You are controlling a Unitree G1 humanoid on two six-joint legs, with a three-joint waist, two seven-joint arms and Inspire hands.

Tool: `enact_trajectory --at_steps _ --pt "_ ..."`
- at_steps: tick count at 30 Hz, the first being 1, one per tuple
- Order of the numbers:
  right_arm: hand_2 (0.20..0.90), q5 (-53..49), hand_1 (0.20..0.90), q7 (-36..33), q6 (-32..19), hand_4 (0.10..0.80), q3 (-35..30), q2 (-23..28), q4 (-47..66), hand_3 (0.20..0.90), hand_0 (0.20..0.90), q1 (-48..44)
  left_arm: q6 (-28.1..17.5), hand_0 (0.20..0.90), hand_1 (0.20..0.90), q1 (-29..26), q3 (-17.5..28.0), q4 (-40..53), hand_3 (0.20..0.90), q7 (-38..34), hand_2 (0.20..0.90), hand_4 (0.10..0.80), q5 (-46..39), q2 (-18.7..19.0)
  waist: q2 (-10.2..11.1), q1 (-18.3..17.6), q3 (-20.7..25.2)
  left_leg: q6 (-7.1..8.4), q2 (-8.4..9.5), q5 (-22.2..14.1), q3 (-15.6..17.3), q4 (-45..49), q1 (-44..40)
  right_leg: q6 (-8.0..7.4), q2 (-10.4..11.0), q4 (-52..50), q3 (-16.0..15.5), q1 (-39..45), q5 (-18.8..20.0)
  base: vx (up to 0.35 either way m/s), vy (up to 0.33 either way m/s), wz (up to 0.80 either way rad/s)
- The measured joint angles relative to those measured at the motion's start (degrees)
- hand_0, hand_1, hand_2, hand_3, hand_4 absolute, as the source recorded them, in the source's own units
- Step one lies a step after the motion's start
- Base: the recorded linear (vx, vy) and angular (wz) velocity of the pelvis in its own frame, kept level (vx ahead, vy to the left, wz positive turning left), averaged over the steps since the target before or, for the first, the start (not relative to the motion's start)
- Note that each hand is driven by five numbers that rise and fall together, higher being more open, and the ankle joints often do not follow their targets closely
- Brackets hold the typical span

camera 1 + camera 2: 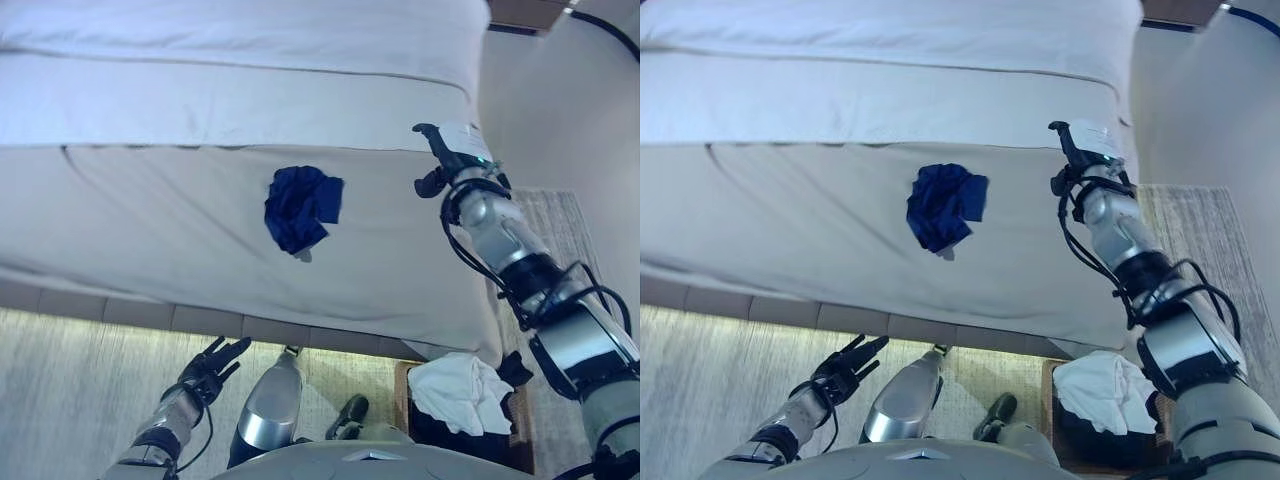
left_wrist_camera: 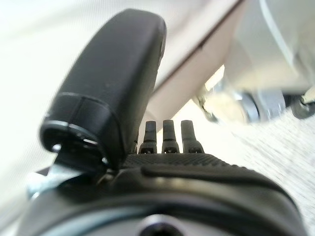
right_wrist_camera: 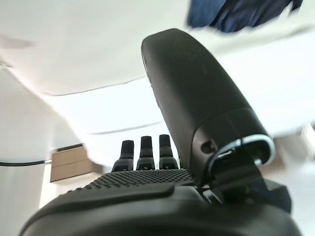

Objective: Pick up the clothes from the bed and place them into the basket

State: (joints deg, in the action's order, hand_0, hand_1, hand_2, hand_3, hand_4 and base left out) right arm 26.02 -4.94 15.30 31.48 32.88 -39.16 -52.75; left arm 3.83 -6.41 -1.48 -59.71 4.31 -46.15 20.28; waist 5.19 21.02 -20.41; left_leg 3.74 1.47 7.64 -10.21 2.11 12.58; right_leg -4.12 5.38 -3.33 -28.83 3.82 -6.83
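Observation:
A crumpled dark blue garment lies on the white bed near its front edge, also showing in the right wrist view as the blue garment. My right hand hovers over the bed's right side, well to the right of the garment, fingers straight and holding nothing. My left hand hangs low beside the bed's base, open and empty. The basket stands on the floor at lower right with a white cloth draped in it.
The bed's front edge and tiled base run across the lower half of the eye views. A pale carpet covers the floor at left. A striped rug lies to the right of the bed.

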Motion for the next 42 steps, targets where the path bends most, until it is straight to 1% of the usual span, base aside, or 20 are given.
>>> enact_trajectory --at_steps 3,6,9,11,15,18,19,20,21,22,23,24,27,28,31,34,36,38,40,42 --pt "0.9 0.6 0.9 0.4 1.4 0.8 1.5 -0.7 -2.4 0.9 0.9 -4.7 0.0 0.9 0.9 -3.2 0.0 0.7 0.9 0.0 0.9 0.8 -0.1 0.5 -0.1 2.5 -4.5 -0.33 0.32 -0.4 -1.2 2.1 3.8 0.03 1.1 -3.9 -2.0 -3.4 -1.0 -0.031 0.071 0.39" --pt "0.9 1.1 0.9 1.3 2.9 0.8 3.6 -2.6 -6.2 0.9 0.9 -8.4 -0.3 0.9 0.9 -4.0 0.0 3.6 0.9 0.6 0.9 0.8 -1.7 0.1 -0.9 4.2 -8.7 -0.21 2.47 -0.4 -2.8 4.5 6.7 -0.14 3.7 -9.9 -2.9 -6.7 -3.4 -0.069 0.06 0.35" --pt "0.9 0.9 0.9 3.1 4.4 0.8 5.1 -3.7 -11.4 0.9 0.9 -10.2 -1.0 0.9 0.9 -5.1 -0.2 5.0 0.9 1.7 0.9 0.8 -3.1 -0.5 -1.3 5.9 -9.3 -0.4 4.04 -0.6 -4.4 5.9 11.2 -0.41 5.3 -13.5 -3.0 -11.5 -4.7 -0.06 0.012 0.32" --pt "0.9 -0.4 0.9 4.0 6.1 0.8 5.1 -5.5 -16.5 0.9 0.9 -11.7 -2.3 0.9 0.9 -5.2 -1.2 6.1 0.9 2.9 0.9 0.8 -4.0 -0.5 -1.4 6.8 -9.3 -0.41 4.82 -0.6 -5.4 7.2 14.5 -1.2 6.1 -16.1 -3.0 -15.0 -5.2 -0.047 -0.01 0.18" --pt "0.9 -3.8 0.9 1.8 10.3 0.8 4.8 -6.4 -20.2 0.9 0.9 -16.3 -3.8 0.9 0.9 -5.1 -2.7 9.4 0.9 6.4 0.9 0.8 -5.9 -0.4 -1.5 6.9 -9.4 -0.45 5.46 -0.6 -7.0 10.3 21.5 -1.22 6.8 -19.8 -3.4 -21.4 -5.8 -0.027 0.002 0.12" --pt "0.9 -4.7 0.9 2.0 11.3 0.8 4.8 -6.6 -23.2 0.9 0.9 -19.8 -4.6 0.9 0.9 -4.7 -3.8 11.5 0.9 8.6 0.9 0.8 -6.6 -0.4 -1.5 6.9 -9.3 -0.37 5.52 -0.7 -7.5 11.1 23.9 -1.19 6.8 -21.0 -3.5 -23.7 -6.5 -0.006 0.002 -0.01" --pt "0.46 -4.7 0.46 1.7 11.4 0.287 4.8 -6.6 -23.8 0.387 0.46 -20.8 -5.1 0.9 0.9 -4.5 -4.3 12.2 0.9 9.2 0.9 0.8 -7.1 -0.4 -1.5 6.9 -9.3 -0.12 5.4 -0.9 -7.6 11.3 25.1 -0.95 6.7 -21.6 -3.7 -24.7 -6.7 -0.03 -0.007 0.08" --pt "0.3 -4.6 0.3 1.2 12.1 0.1 4.8 -6.3 -23.9 0.2 0.3 -22.0 -5.5 0.9 0.9 -4.5 -4.7 13.4 0.9 9.8 0.9 0.8 -8.0 -0.4 -1.6 6.8 -9.2 1.03 5.19 -1.7 -7.9 11.2 26.7 -0.5 6.4 -22.0 -4.0 -26.4 -7.0 -0.035 -0.017 0.13" --pt "0.3 -4.6 0.3 0.5 13.1 0.1 5.0 -5.7 -23.9 0.2 0.3 -23.6 -5.9 0.9 0.9 -4.9 -5.5 14.3 0.9 10.3 0.9 0.8 -8.4 -0.3 -1.5 6.9 -9.2 3.38 4.69 -3.4 -7.9 10.7 28.4 -0.2 6.1 -21.5 -4.3 -28.0 -7.2 -0.023 -0.054 0.35" --pt "0.3 -4.6 0.3 -0.9 13.6 0.1 5.3 -4.5 -24.1 0.2 0.3 -25.1 -6.0 0.9 0.9 -6.0 -6.0 14.5 0.9 10.7 0.9 0.8 -8.5 -0.5 -1.2 5.9 -9.1 5.18 4.96 -5.0 -7.1 12.8 31.2 0.01 7.0 -19.7 -4.9 -29.6 -7.2 -0.015 -0.076 0.2" --pt "0.3 -4.8 0.3 -1.9 13.5 0.1 5.2 -4.1 -24.1 0.2 0.3 -26.3 -6.1 0.9 0.9 -5.8 -6.2 14.3 0.9 10.6 0.9 0.8 -8.5 -0.7 -1.3 6.4 -9.1 1.92 4.64 -6.0 -7.3 20.9 33.8 0.18 7.1 -21.1 -5.2 -30.8 -7.2 -0.01 -0.106 -0.26" --pt "0.3 -6.8 0.3 -2.8 12.0 0.1 5.2 -4.0 -23.3 0.2 0.3 -26.2 -6.2 0.9 0.9 -4.7 -6.2 13.8 0.9 10.0 0.9 0.8 -8.5 -0.2 -1.5 6.8 -8.9 1.59 3.14 -5.0 -8.0 19.7 32.9 -0.32 5.9 -22.3 -5.1 -31.5 -6.9 -0.003 -0.099 -0.31" --pt "0.3 -11.1 0.3 -8.0 9.0 0.1 4.1 -2.1 -23.3 0.2 0.3 -25.3 -6.6 0.9 0.9 -4.7 -6.1 13.9 0.9 9.4 0.9 0.8 -8.5 -0.3 -1.5 5.5 -8.9 2.66 3.45 -4.5 -7.9 14.5 31.6 -0.28 6.2 -21.7 -3.5 -33.0 -6.9 -0.022 -0.088 0.15" --pt "0.3 -13.6 0.3 -9.3 7.6 0.1 2.8 -1.9 -21.8 0.2 0.3 -24.5 -6.6 0.9 0.9 -4.5 -5.7 13.6 0.9 8.6 0.9 0.8 -8.5 0.1 -1.5 5.8 -8.9 3.46 2.67 -4.0 -7.3 14.3 31.3 -0.29 5.7 -21.3 -3.3 -32.5 -6.9 -0.037 -0.061 -0.01" --pt "0.3 -18.6 0.3 -12.0 3.3 0.1 0.4 -1.9 -14.5 0.2 0.3 -19.2 -6.6 0.9 0.9 -4.0 -5.4 11.5 0.9 6.6 0.9 0.8 -8.4 0.4 -1.5 5.5 -8.9 3.44 1.05 -3.6 -4.4 13.9 28.5 0.24 5.1 -20.2 -2.4 -30.3 -6.2 -0.023 -0.081 -0.23" --pt "0.3 -21.2 0.3 -13.3 -1.2 0.1 0.1 -2.2 -4.1 0.2 0.3 -11.7 -6.5 0.9 0.9 -1.9 -5.3 10.8 0.9 4.6 0.9 0.8 -7.0 0.7 -0.8 4.8 -9.0 2.54 -1.02 -2.9 -0.3 12.5 22.0 0.18 3.8 -17.3 0.8 -25.1 -4.9 0.038 -0.089 -0.59" --pt "0.3 -21.9 0.3 -13.5 -2.7 0.1 -0.7 -2.1 1.4 0.2 0.3 -7.7 -6.4 0.9 0.9 -0.9 -5.2 9.9 0.9 3.2 0.9 0.8 -4.3 0.8 -0.6 3.0 -9.1 1.36 -1.84 -2.1 2.4 9.8 15.5 0.19 3.2 -13.8 3.0 -19.8 -2.9 0.04 -0.071 -0.6" --pt "0.3 -22.1 0.3 -13.6 -3.3 0.1 -4.5 -1.9 7.5 0.2 0.3 -3.0 -6.0 0.9 0.9 -0.2 -4.3 9.3 0.9 2.1 0.9 0.8 -2.3 1.0 0.6 1.3 -9.2 0.28 -2.62 -1.4 5.7 5.9 7.8 -0.48 2.0 -8.7 5.7 -13.3 -0.5 0.026 -0.048 -0.63" --pt "0.3 -22.1 0.3 -15.1 -3.8 0.1 -10.2 -0.3 14.3 0.2 0.3 2.3 -5.1 0.9 0.9 -0.2 -3.0 9.4 0.9 1.6 0.9 0.8 -0.8 1.4 2.5 -2.1 -8.4 -0.15 -2.72 -1.0 7.1 2.3 2.5 -0.72 1.2 -3.5 6.6 -8.1 1.3 0.138 -0.044 -0.36" --pt "0.3 -22.0 0.3 -15.0 -3.6 0.1 -15.4 1.9 18.8 0.2 0.3 5.6 -3.1 0.9 0.9 -1.3 -2.4 9.5 0.9 0.8 0.9 0.8 1.4 1.6 3.9 -4.4 -7.9 -1.11 -3.27 -0.1 9.6 0.4 -0.7 -0.25 0.7 -1.0 8.8 -6.0 3.3 0.097 -0.049 -0.49"
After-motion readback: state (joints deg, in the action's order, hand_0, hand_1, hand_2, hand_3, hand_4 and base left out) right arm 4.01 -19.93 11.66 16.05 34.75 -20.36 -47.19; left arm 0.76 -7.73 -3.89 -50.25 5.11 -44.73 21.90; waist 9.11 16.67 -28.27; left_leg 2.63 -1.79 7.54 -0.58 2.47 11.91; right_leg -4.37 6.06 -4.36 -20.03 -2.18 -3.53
